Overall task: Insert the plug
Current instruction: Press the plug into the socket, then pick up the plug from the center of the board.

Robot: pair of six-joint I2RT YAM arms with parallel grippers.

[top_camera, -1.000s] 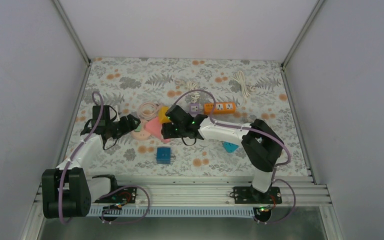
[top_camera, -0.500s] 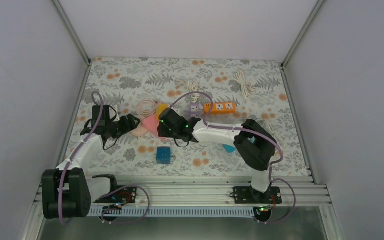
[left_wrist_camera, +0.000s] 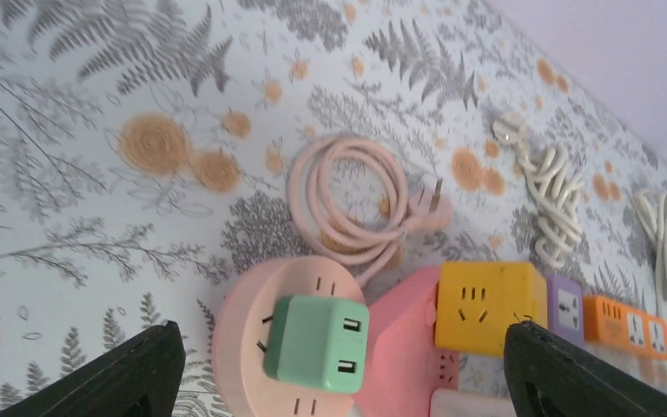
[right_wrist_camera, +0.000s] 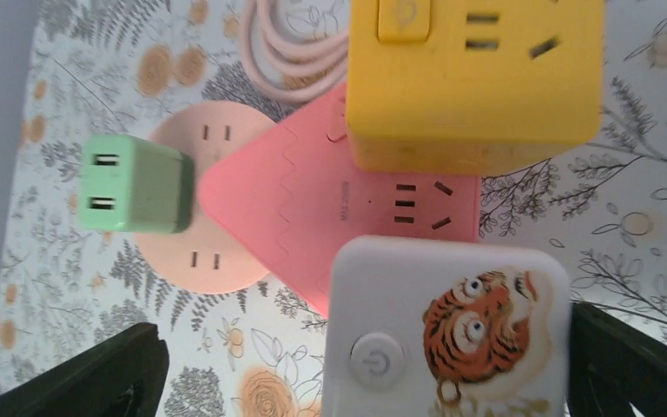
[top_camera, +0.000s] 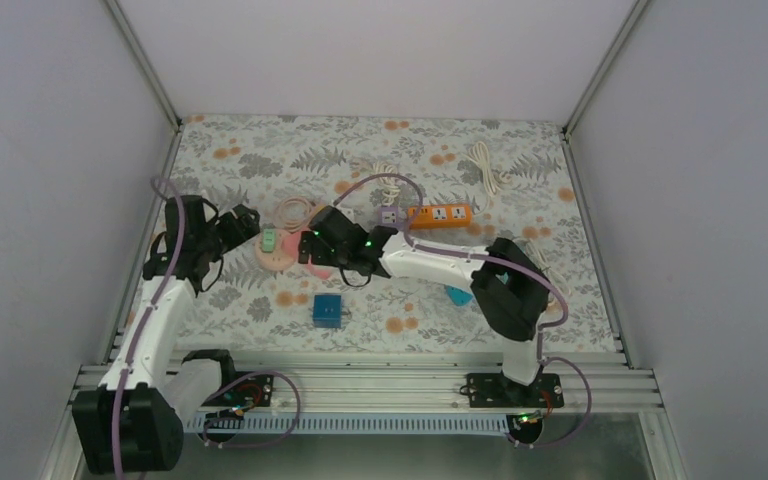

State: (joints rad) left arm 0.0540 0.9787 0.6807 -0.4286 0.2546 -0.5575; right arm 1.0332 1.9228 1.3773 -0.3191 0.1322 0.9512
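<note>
Floral cloth, green plug on pink round socket.
My left claw hangs spread, empty, aimed square at that socket; right claw, spread too, just beside it.

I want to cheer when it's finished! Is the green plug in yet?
Nearly. Done: the green plug sits on the round pink socket. In hand: nothing; the left gripper and the right gripper are both open. Left: perhaps a last push, since how deep the plug sits cannot be seen.
</note>
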